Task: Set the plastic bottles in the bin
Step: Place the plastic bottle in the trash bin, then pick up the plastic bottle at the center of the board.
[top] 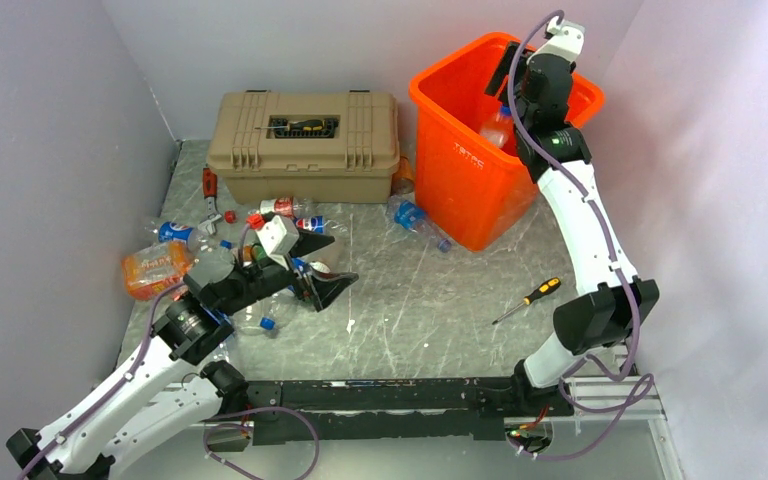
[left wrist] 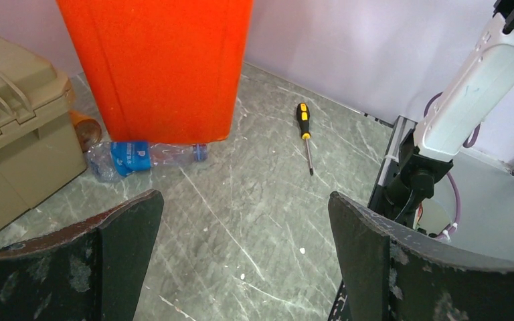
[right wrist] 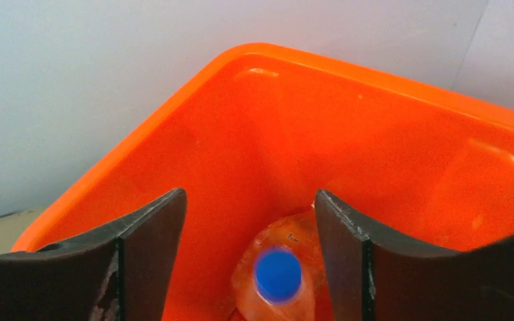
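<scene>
The right tool (right wrist: 247, 200) is above the tall bright orange plastic bin (top: 460, 170), jaws apart, gripping nothing. A clear plastic bottle with a blue cap (right wrist: 278, 281) is inside the bin below the jaws. The left tool (left wrist: 245, 200) is fully open above the grey bench (top: 410, 310). Other crushed clear bottles (top: 288, 207) lie on the bench, one blue-labelled bottle (top: 418, 222) beside the bin base.

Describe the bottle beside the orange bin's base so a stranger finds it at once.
Find the tall orange bin at the table's back right. At its foot, toward the tan toolbox, lies a clear bottle with a blue label. An orange bottle lies right behind it; the table's other bottles cluster far left.
</scene>
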Motion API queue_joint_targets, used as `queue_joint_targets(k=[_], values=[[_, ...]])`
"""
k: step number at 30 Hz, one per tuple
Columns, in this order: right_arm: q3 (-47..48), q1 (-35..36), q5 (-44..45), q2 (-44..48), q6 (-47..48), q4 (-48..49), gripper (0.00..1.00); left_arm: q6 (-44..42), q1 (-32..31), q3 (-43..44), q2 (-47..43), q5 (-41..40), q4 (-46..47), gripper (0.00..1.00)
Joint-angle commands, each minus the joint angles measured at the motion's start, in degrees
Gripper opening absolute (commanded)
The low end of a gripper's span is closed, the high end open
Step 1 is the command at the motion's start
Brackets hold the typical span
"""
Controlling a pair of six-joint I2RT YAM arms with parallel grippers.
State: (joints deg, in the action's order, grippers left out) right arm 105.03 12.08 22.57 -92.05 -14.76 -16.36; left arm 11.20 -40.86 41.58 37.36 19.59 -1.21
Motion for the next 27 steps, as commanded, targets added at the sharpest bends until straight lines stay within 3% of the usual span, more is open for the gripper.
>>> queue_joint_targets(k=[1,7,11,18,24,27], values=[[-1.50,-0.12,-3.04,4.57,-1.15,4.03,0.78,-0.93,-0.27,1.11,0.66,0.08,1.30,1.00],[-0.21,1.79,-6.94,11.12,-2.75,4.70,0.82,-1.05,-0.27,1.26,1.36,-0.91,-0.15,0.99],[-6.72,8.98,-7.97,19.86,-0.46,9.04,0.80,-1.48,-0.22,1.48,1.36,-3.33,-1.16,0.99],[-30.35,27.09,-5.87,38.74,2.84,12.79,0.74,-2.46,-0.23,2.37,0.95,-15.56,-4.58,0.99],[-52.34,33.23,-14.73,48.42,-1.46,12.99,0.73,-3.16,-0.36,4.74,3.67,-26.17,-9.29,0.99],[-61.92,37.66,-13.37,50.44,-3.81,14.44,0.72,-3.44,-0.39,6.49,5.66,-29.80,-11.88,0.99]])
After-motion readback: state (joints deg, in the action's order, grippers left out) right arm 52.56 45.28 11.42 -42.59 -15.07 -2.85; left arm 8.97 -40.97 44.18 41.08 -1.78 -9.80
